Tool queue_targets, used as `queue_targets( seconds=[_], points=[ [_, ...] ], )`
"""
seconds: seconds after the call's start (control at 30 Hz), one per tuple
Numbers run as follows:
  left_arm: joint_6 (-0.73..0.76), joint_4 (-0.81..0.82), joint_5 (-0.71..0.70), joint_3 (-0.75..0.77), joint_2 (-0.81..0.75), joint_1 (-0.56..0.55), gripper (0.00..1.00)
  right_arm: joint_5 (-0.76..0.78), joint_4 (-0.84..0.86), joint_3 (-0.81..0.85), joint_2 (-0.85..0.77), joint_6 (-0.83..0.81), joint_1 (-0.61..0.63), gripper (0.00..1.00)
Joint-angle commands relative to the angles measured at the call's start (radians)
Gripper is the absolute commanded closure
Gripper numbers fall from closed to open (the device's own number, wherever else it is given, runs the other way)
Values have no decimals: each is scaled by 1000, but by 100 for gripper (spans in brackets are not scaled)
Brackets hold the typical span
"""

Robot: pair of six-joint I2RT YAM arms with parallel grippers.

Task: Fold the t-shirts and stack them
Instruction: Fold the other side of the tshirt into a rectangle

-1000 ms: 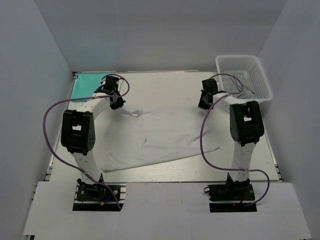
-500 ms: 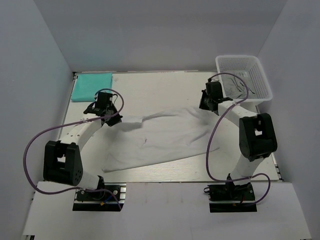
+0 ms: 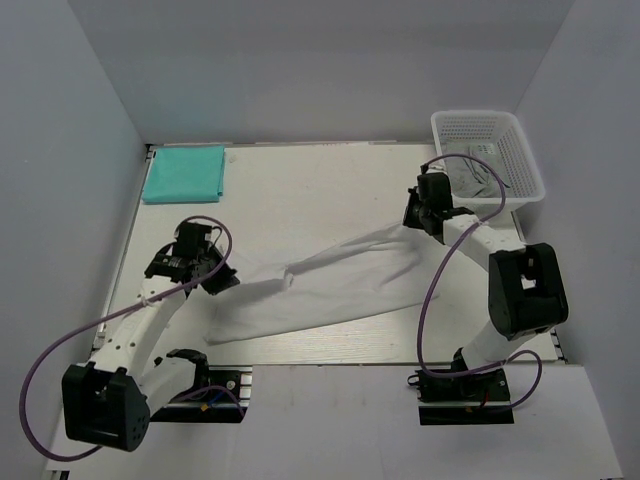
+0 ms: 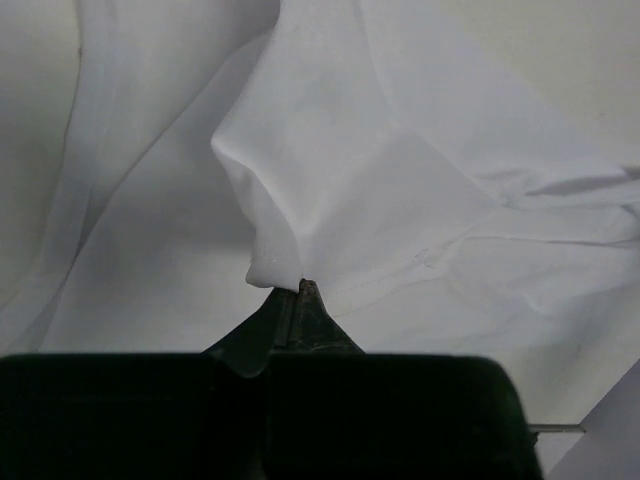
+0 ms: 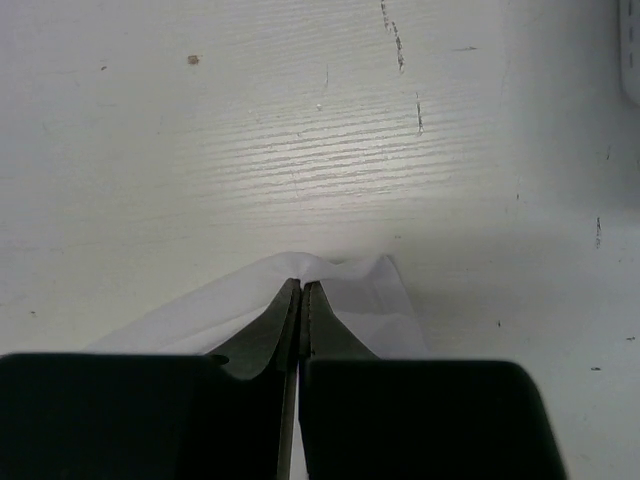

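The white t-shirt [image 3: 330, 285] lies stretched across the middle of the table, spread broad, with its back edge lifted and being folded forward. My left gripper [image 3: 222, 276] is shut on its left end, and the pinched cloth [image 4: 300, 200] shows at the fingertips [image 4: 300, 287] in the left wrist view. My right gripper [image 3: 412, 222] is shut on the shirt's right end, with the cloth [image 5: 330, 275] held at its tips [image 5: 301, 287]. The teal t-shirt [image 3: 184, 172] lies folded at the back left corner of the table.
A white mesh basket [image 3: 488, 152] stands at the back right with grey cloth in it, just behind my right arm. Purple cables loop off both arms. The table's front edge runs just before the arm bases.
My left gripper has drawn toward the front left with the shirt's end. My right gripper rose a little. The shirt is still a broad sheet, its back left part drawn forward over the rest.
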Motion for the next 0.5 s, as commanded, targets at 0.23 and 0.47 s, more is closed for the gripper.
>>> queue_targets(
  seconds=[0.23, 0.47],
  points=[
    [-85, -164, 162, -177, -193, 0, 100, 3, 35, -55, -82, 1, -3, 100],
    [-85, -127, 256, -306, -207, 0, 94, 6, 37, -146, -115, 42, -3, 100]
  ],
)
